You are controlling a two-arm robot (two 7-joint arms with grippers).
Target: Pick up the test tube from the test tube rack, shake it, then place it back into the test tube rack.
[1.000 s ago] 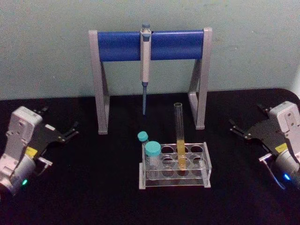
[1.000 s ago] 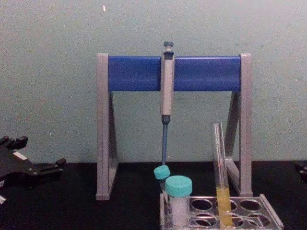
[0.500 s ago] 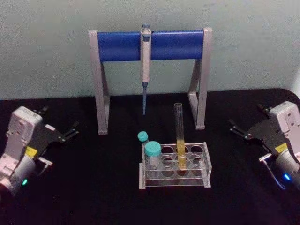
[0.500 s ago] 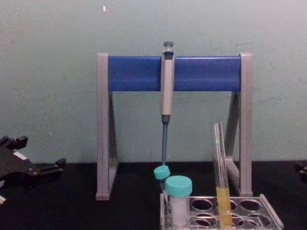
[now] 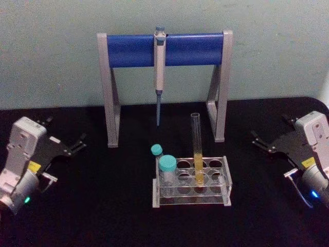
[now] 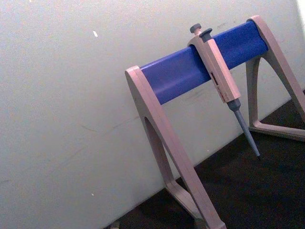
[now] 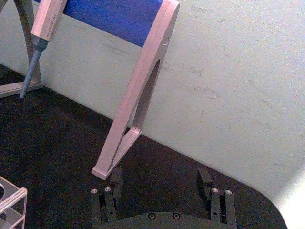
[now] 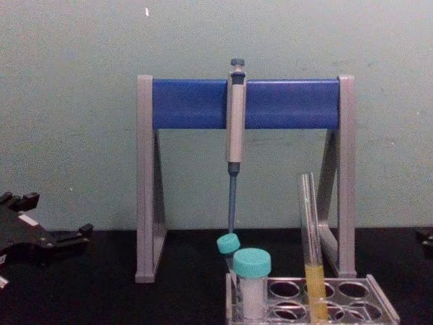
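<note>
Two teal-capped vials (image 5: 167, 164) stand at the left end of the test tube rack (image 5: 226, 186), a low clear plastic frame on the black table (image 5: 103, 206). In the chest view the nearer vial holds white content; the farther vial (image 8: 228, 244) tilts, and what it holds cannot be made out. The rack's other holes stand empty, save one near the middle that holds the test tube (image 5: 196, 146). This tall clear glass tube is capless, with yellow-orange liquid filling its lower part and clear glass above. Its long axis runs nearly vertical, open mouth up and round bottom down in the rack; in the chest view its top leans slightly toward the robot's left.

Behind the rack stands a grey-and-blue pipette stand (image 5: 164, 49), with a pipette (image 5: 160, 62) hanging tip down from its bar.

At the table's left side lies the left gripper (image 8: 57, 213), fingers apart and holding nothing, well clear of the rack. At the right side the right gripper (image 7: 159, 177) lies likewise, fingers spread wide and empty.
</note>
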